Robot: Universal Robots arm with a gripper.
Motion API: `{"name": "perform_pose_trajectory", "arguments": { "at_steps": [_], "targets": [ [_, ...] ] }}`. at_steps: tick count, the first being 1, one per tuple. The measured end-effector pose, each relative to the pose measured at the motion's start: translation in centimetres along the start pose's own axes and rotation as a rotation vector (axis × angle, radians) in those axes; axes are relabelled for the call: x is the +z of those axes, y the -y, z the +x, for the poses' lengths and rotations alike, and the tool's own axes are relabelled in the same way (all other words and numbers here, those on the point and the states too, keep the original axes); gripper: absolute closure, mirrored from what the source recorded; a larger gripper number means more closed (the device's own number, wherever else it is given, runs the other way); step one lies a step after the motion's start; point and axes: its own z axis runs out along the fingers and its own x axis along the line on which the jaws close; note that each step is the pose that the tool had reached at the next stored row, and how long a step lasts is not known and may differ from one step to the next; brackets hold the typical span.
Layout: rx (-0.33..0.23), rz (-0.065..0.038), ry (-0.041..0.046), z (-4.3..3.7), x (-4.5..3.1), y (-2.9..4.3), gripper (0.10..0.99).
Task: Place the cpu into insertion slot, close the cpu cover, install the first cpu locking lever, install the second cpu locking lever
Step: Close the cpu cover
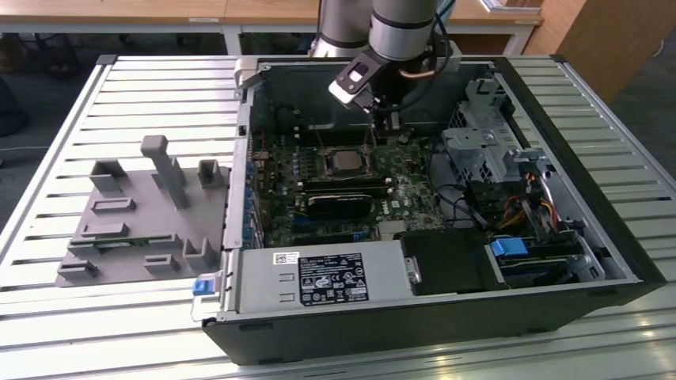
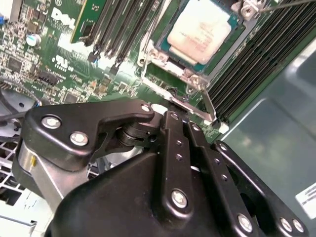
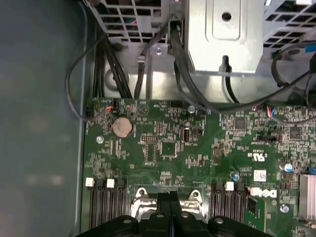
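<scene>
The cpu (image 2: 200,32), a pale silvery square, lies flat in the insertion slot (image 1: 347,161) on the green motherboard. The cpu cover (image 2: 154,47) is still open, tilted up at the socket's side as a thin metal frame. A silvery locking lever (image 2: 205,103) runs along the socket's edge, right at my fingertips. My gripper (image 2: 174,116) is shut, its black fingers pressed together with nothing visible between them. In the exterior view the gripper (image 1: 387,131) hangs inside the case just behind the socket, toward that view's right. In the first wrist view the gripper (image 3: 170,196) sits between two metal socket tabs.
Black memory slots (image 2: 247,59) flank the socket. A metal drive cage (image 1: 480,150) with cables stands at the exterior view's right, and a power supply (image 1: 317,279) at the front. A grey parts fixture (image 1: 138,214) lies on the slatted table at the left.
</scene>
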Motion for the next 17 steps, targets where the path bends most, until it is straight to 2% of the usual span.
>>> {"name": "perform_pose_trajectory", "arguments": {
  "at_steps": [15, 17],
  "targets": [
    [0.0, 0.0, 0.0, 0.03, 0.68, 2.28, 0.98],
    [0.0, 0.0, 0.0, 0.03, 0.92, 2.39, 0.98]
  ]
}}
